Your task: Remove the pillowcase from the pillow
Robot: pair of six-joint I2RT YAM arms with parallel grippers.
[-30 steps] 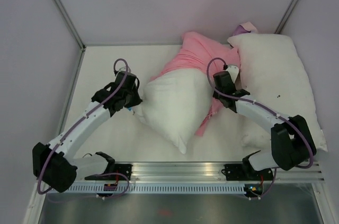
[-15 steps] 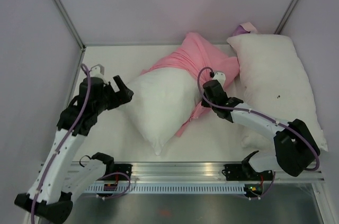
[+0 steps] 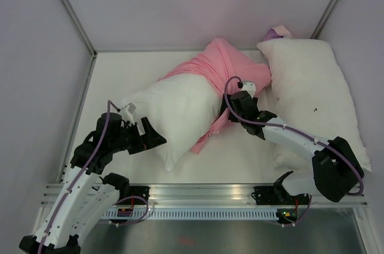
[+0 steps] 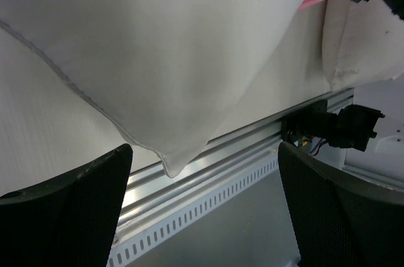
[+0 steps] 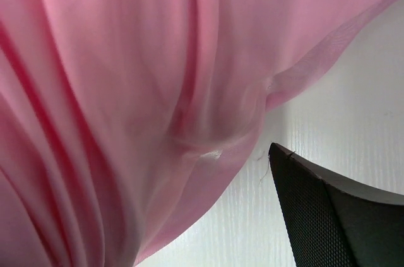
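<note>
Centrally on the bench [image 3: 120, 74] lies the pillow [image 3: 180, 107], its bare white end pointing toward 7 o'clock and its 1 o'clock end sheathed in the bunched pillowcase [image 3: 222, 65], a pink fold of which trails down the pillow's 4 o'clock side. Left pincer [image 3: 155, 134], fingers spread wide and gripping nothing, sits just beside the pillow's 8 o'clock edge; right pincer [image 3: 228, 110], likewise spread with only one finger visible, is at the pink fold. A second white pillow [image 3: 306, 86] lies at 3 o'clock, just beside the pillowcase.
</note>
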